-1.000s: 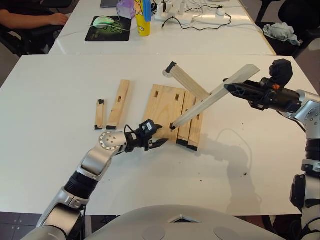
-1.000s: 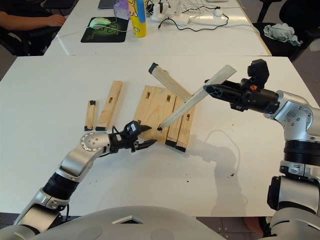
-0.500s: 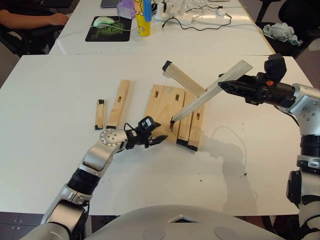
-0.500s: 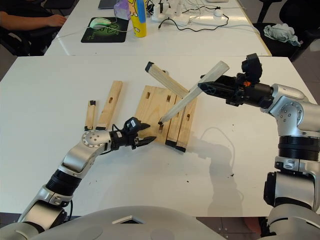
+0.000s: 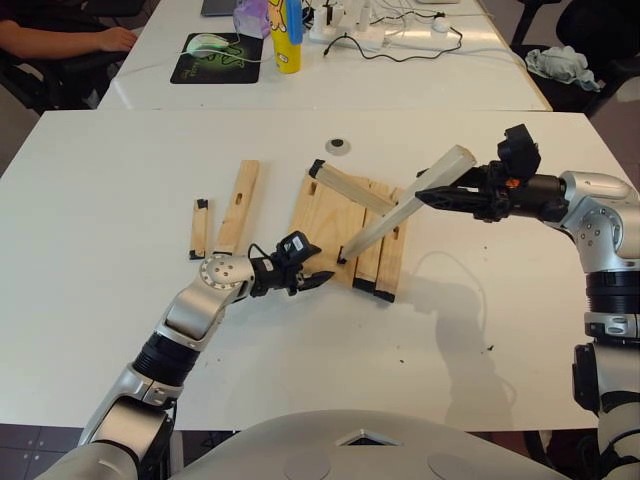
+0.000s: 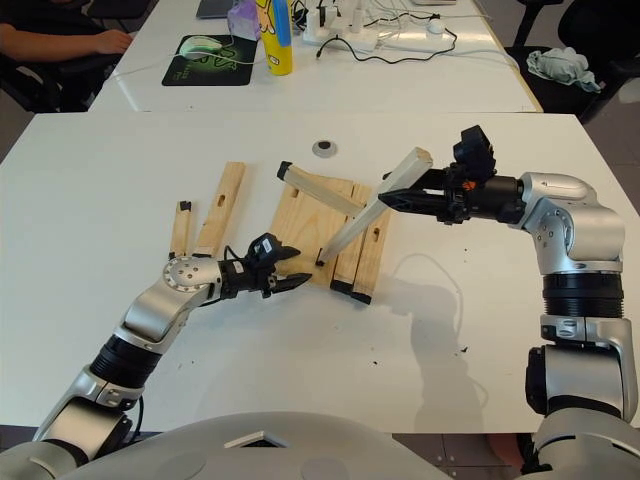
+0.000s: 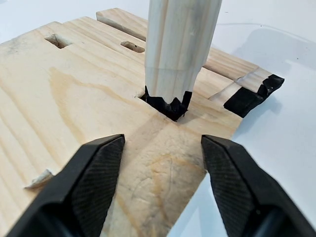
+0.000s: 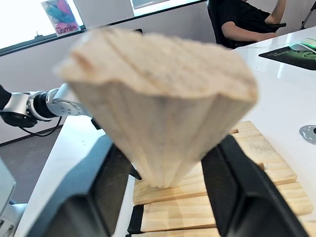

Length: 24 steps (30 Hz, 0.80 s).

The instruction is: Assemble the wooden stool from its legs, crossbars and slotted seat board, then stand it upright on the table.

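Observation:
The slotted seat board point(image 5: 318, 222) lies flat mid-table. My right gripper point(image 5: 428, 198) is shut on a wooden leg point(image 5: 398, 213) that slants down to the board. The leg's black-tipped end point(image 7: 168, 105) sits at a slot near the board's front corner. My left gripper point(image 5: 320, 275) is open, its fingers point(image 7: 101, 163) on either side of that corner, just short of the leg's end. A crossbar joined to the held leg point(image 5: 352, 187) sticks out over the board's far side. Two more pieces point(image 5: 385, 250) lie against its right edge. A slotted crossbar point(image 5: 239, 205) and a short piece point(image 5: 199, 227) lie to the left.
A small round disc point(image 5: 339, 146) lies beyond the board. The far table holds a mouse on a pad point(image 5: 214, 55), a yellow bottle point(image 5: 287, 35) and cables. Bare white table point(image 5: 480, 330) stretches to the front and right.
My right arm swung left and lowered, carrying the held leg closer over the board. The crossbar joined to the leg has swung with it over the board, and the disc behind it has come into sight.

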Each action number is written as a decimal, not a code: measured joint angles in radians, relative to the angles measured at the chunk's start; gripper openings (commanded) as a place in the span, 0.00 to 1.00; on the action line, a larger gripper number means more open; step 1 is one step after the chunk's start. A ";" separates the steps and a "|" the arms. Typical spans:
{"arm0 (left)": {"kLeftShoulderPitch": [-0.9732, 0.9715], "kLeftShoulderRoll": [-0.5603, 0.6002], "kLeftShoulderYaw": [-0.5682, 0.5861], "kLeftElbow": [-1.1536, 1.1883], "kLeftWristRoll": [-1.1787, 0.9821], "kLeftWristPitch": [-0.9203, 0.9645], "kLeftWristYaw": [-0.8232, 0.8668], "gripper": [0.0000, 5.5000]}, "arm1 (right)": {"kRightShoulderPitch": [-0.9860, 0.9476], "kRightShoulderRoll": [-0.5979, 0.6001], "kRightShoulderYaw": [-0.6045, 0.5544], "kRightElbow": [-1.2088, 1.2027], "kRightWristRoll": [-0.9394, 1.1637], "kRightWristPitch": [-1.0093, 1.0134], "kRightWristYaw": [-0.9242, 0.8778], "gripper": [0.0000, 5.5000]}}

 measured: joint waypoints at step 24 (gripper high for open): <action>0.028 -0.007 0.016 -0.027 -0.009 0.029 0.036 0.53 | 0.257 0.102 0.004 -0.516 0.006 0.027 -0.380 0.37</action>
